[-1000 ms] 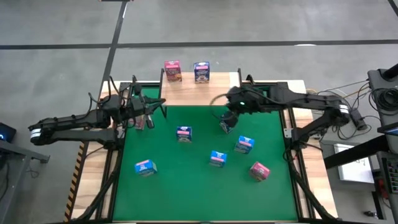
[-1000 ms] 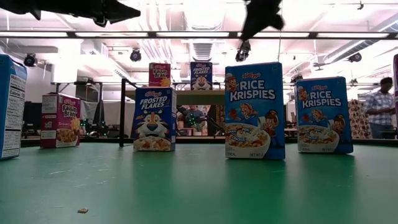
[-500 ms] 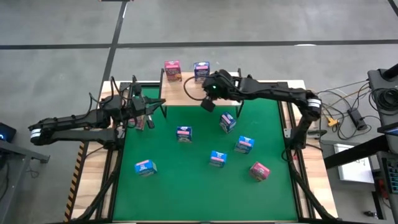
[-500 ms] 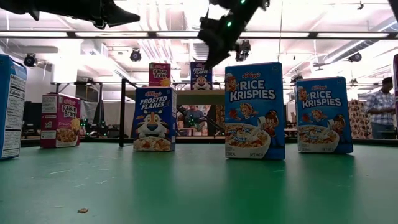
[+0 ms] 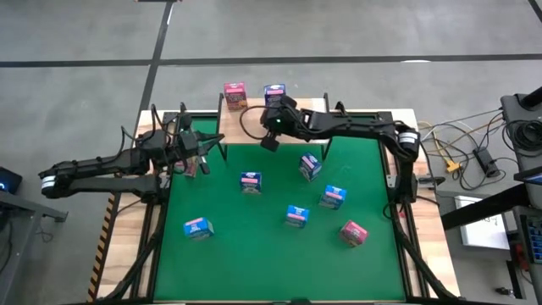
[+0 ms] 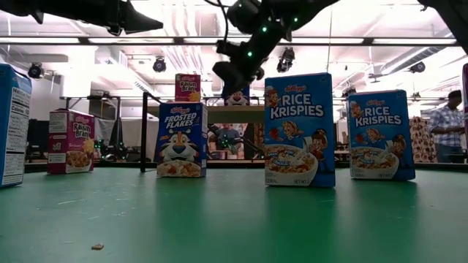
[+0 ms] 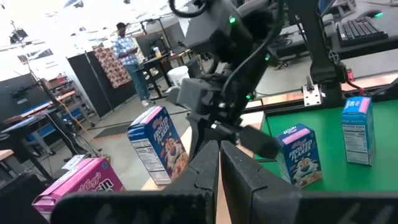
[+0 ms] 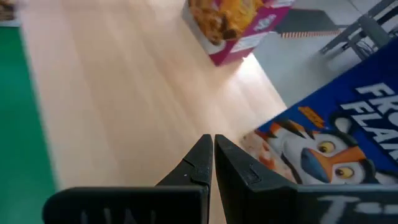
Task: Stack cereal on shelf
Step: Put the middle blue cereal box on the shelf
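The shelf (image 5: 254, 123), a light-wood plank, stands at the mat's far edge. On it stand a pink cereal box (image 5: 235, 93) and a blue Frosted Flakes box (image 5: 273, 91). Several more cereal boxes stand on the green mat (image 5: 254, 254), among them a Frosted Flakes box (image 6: 181, 140) and two Rice Krispies boxes (image 6: 300, 130). My right gripper (image 8: 212, 140) is shut and hovers over the shelf's top, close beside the blue box (image 8: 336, 137). My left gripper (image 7: 219, 146) is shut and held level above the mat's far left corner (image 5: 218, 140).
A pink Raisin Bran box (image 6: 71, 141) stands on the mat under my left arm. Black frame rails (image 5: 394, 178) run along the mat's sides. A person (image 6: 447, 128) stands in the room beyond the table. Bare wood shows on the shelf between and before the two boxes.
My right gripper has swung from above a blue box in the mat's middle toward the far left, over to the shelf. It has sunk a little and rolled, staying shut. That blue box stands where it was.
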